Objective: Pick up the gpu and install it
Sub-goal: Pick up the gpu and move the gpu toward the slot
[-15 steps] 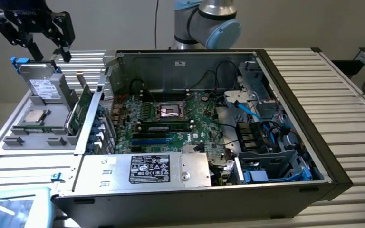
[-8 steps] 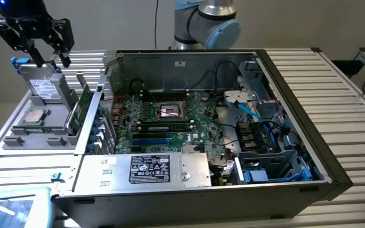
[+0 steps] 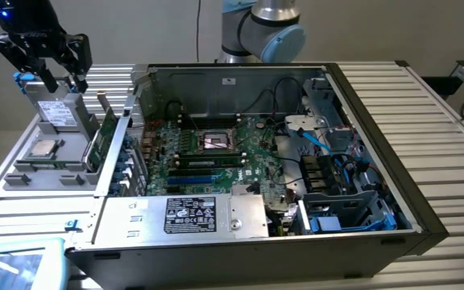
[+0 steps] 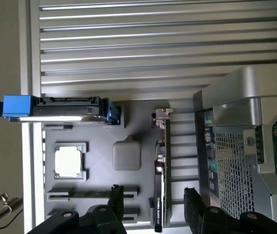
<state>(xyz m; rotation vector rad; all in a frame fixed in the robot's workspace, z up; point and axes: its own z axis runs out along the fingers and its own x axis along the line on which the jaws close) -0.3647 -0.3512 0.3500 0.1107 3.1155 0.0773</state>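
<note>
Plain pale wall [image 3: 135,30] behind a ribbed grey metal table [image 3: 434,115], under soft, even indoor light

The gpu [image 3: 103,142] [image 4: 161,180] stands upright on its long edge, slotted into the grey holder tray [image 3: 34,179] on the side nearest the open computer case [image 3: 215,90]. The exterior view shows its green circuit-board face. The wrist view shows it edge-on, dark, with a silver bracket at one end.

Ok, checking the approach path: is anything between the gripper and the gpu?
Nothing visible does. In the wrist view the gpu stands on edge in the gray holder, uncovered, lined up under the open gripper, apart from it.
</note>
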